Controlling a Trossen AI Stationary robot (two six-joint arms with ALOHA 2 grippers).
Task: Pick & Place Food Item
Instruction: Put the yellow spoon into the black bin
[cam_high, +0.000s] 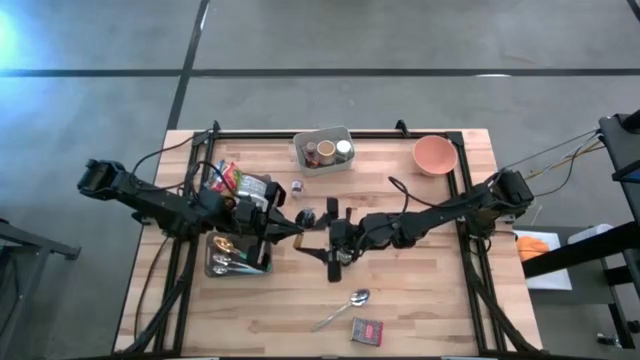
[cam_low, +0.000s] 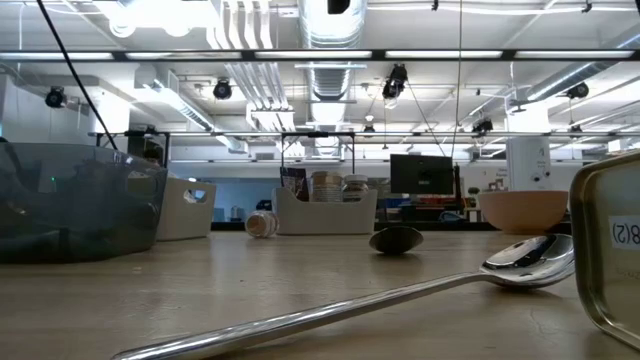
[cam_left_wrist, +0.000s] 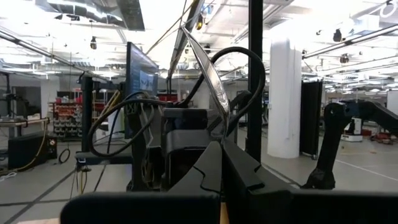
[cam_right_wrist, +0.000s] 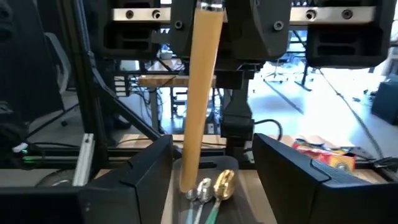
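A utensil with a tan handle (cam_right_wrist: 199, 93) and a thin metal blade (cam_left_wrist: 208, 74) hangs upright over the middle of the table. My left gripper (cam_high: 296, 226) reaches in from the table's left and is shut on it. My right gripper (cam_right_wrist: 214, 165) faces it from the right and is open. Its two fingers stand on either side of the handle's lower end (cam_right_wrist: 186, 177); whether one touches it cannot be told. A red and yellow snack packet (cam_high: 228, 180) lies at the far left. The low view shows neither gripper. My left gripper pinches the utensil between its two shut fingers (cam_left_wrist: 249, 174), about where the tan handle meets the metal (cam_right_wrist: 208, 9). The fingers come roughly level from the table's left and lie across it. The blade rises above them, and the handle hangs below, clear of the table.
A grey tub of cutlery (cam_high: 238, 255) sits under the grippers to the left, spoons (cam_right_wrist: 214, 186) showing. A bin of jars (cam_high: 323, 150) and a pink bowl (cam_high: 435, 155) stand at the far edge. A spoon (cam_high: 345, 305) and a red box (cam_high: 368, 331) lie near the front.
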